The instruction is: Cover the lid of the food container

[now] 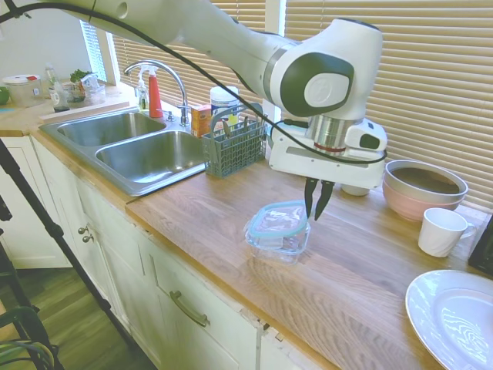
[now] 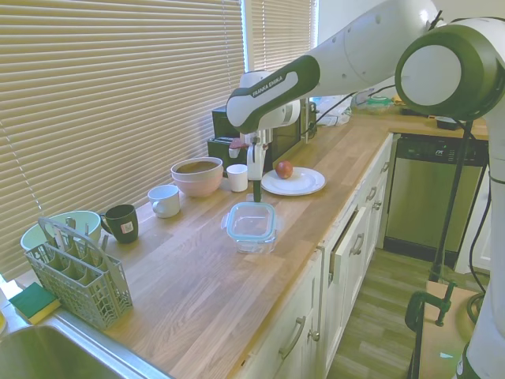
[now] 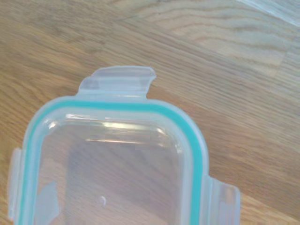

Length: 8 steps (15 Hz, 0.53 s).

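The lid [image 1: 279,218] is above the food container [image 1: 277,239], at the centre of the first exterior view, near the front edge of the wooden countertop [image 1: 339,277]. Its teal seal rim follows the container's outline; it is tilted, with a gap above the container's rim. In the wrist view the lid [image 3: 117,159] fills the lower left of the frame, one clear snap tab pointing to the top of the frame and another showing at the lower right; the tabs are not latched. In the second exterior view the container [image 2: 252,227] with the lid above it is at frame centre.

The pincer [image 1: 317,202] hangs at the lid's right edge in the first exterior view, fingers pointing down, tips close together with only a narrow gap. Contact with the lid cannot be told.

To the right of the container in the first exterior view: stacked bowls [image 1: 424,187], pink beneath, at the right middle, a white cup [image 1: 442,231] below them, and a white plate [image 1: 454,320] at the lower right corner. Left of centre stands a grey cutlery caddy [image 1: 233,148], and beyond it a steel double sink [image 1: 131,150] at the upper left.

In the second exterior view a red fruit [image 2: 284,169] lies on a white plate [image 2: 304,183] right of centre, and a dark mug [image 2: 121,223] stands at the left.
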Motion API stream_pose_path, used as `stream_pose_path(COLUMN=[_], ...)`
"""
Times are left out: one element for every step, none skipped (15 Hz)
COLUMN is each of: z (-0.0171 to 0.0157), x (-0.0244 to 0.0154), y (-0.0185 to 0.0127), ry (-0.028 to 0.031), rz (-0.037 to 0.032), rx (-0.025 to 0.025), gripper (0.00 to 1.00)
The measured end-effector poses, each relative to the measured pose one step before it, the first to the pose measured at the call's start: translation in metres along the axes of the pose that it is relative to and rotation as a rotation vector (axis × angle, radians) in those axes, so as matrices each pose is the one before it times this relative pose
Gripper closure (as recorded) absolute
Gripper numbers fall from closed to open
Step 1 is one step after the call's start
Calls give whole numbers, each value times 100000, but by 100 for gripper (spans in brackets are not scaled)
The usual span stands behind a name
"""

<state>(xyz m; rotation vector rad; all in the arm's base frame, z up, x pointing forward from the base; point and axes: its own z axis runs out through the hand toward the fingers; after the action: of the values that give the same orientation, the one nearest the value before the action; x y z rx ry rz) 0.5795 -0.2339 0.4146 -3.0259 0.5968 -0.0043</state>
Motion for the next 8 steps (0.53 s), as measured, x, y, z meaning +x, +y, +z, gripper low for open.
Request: stream_pose_path(z=[221, 362, 470, 443, 415, 286, 236, 220], x=[33, 52, 63, 65, 61, 39, 30, 30], y=[70, 29, 4, -25, -68, -58, -59, -63], ry=[-347, -571, -749, -671, -637, -470, -406, -383], rz=[114, 57, -66, -160, -359, -366, -325, -302], rx=[-63, -109, -274, -334, -536, -529, -576, -549], gripper=[100, 100, 100, 100, 100, 100, 100, 100])
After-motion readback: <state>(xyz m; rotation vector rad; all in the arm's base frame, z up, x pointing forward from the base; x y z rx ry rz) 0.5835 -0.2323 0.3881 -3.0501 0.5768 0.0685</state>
